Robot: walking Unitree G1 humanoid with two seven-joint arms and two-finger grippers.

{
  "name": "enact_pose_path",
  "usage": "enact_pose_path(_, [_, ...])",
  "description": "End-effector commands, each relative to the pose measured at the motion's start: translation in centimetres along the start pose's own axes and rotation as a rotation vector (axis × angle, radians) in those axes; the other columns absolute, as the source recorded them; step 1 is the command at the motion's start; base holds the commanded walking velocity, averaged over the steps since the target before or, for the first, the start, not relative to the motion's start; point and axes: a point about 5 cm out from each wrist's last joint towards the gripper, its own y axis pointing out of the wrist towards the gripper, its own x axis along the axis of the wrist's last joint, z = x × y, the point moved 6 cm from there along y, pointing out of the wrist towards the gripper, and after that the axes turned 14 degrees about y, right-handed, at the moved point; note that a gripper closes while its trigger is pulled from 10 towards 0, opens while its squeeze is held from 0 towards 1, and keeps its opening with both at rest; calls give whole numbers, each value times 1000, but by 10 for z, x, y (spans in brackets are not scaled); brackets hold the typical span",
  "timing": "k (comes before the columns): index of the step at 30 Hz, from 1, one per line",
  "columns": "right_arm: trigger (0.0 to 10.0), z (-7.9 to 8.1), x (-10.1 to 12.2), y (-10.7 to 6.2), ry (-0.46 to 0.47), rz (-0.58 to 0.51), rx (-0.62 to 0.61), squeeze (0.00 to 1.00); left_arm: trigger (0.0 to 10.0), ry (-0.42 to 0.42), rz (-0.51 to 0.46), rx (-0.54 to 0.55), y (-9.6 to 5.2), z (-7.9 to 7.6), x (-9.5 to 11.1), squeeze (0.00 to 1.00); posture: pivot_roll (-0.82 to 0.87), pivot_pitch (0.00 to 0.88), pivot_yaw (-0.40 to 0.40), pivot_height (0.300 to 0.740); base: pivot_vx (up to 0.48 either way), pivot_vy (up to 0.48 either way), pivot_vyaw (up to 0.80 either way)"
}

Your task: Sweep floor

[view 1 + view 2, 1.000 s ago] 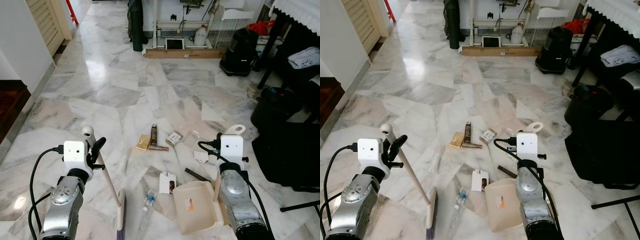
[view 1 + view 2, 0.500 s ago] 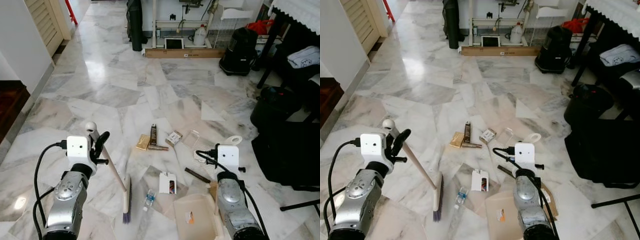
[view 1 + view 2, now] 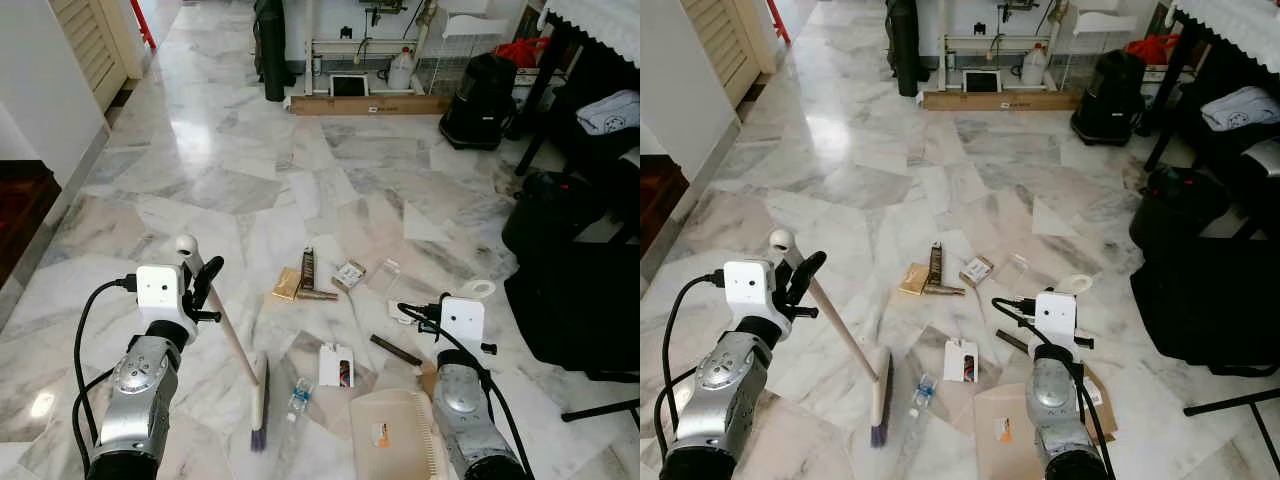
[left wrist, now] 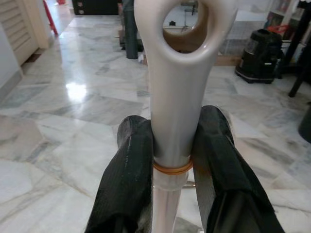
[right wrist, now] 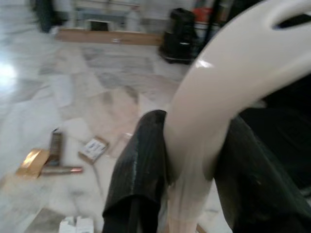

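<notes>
Sweep is barely starting, by my read: all the litter is still lying loose on the marble floor [image 3: 200, 150] and nothing is sitting in the dustpan [image 3: 395, 435] yet.

- Left gripper [image 4: 177, 145] is clamping the broom [image 3: 232, 345] handle, fingers [image 4: 131, 174] closed tight on both sides just under the hanging loop. The brush head is resting on the floor, close beside the small bottle [image 3: 297, 397].
- Right gripper [image 5: 187, 160] is holding the dustpan handle, fingers [image 5: 138, 170] pinched around the cream grip. The pan is lying flat on the floor just ahead of the right arm.
- Litter ahead: white carton [image 3: 336, 364], gold packet [image 3: 288, 284], brown tube [image 3: 308, 270], small box [image 3: 348, 275], clear wrapper [image 3: 384, 276], dark stick [image 3: 396, 350]. All of it is needing to be pushed toward the pan.

Versus a second ago: the broom head is sitting further forward and nearer the bottle, and the dustpan is showing lower in the head views, with the carton now well clear of its lip. The head camera is holding steady, so that is the arms moving.
</notes>
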Motion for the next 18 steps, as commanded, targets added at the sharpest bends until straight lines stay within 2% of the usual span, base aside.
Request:
enact_pose_path(1, [10000, -1, 8, 3, 23, -33, -14, 0, 10000, -17, -49, -12, 5, -2, 12, 0, 89, 85, 7, 740, 0, 0, 0])
enact_pose_path(5, [10000, 1, 5, 2, 45, -24, -14, 0, 10000, -14, -47, -18, 4, -2, 10, 0, 92, 84, 9, 740, 0, 0, 0])
enact_pose_path(8, [10000, 1, 8, 3, 109, -38, -35, 0, 10000, -2, -69, 16, 5, 5, 14, 0, 89, 85, 11, 740, 0, 0, 0])
enact_pose_path(18, [10000, 4, 7, 2, 114, -43, -25, 0, 10000, 24, -80, -13, 7, 3, 16, 0, 84, 70, 17, 740, 0, 0, 0])
